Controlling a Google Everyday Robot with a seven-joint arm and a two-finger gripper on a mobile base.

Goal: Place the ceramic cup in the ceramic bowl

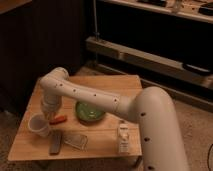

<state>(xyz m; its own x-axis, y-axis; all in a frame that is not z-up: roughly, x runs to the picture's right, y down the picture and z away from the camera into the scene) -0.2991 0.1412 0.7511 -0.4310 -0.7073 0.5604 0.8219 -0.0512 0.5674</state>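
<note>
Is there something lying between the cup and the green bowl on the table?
Yes. A small orange object lies on the table between the cup and the bowl. The tool is low beside the cup's right side.
</note>
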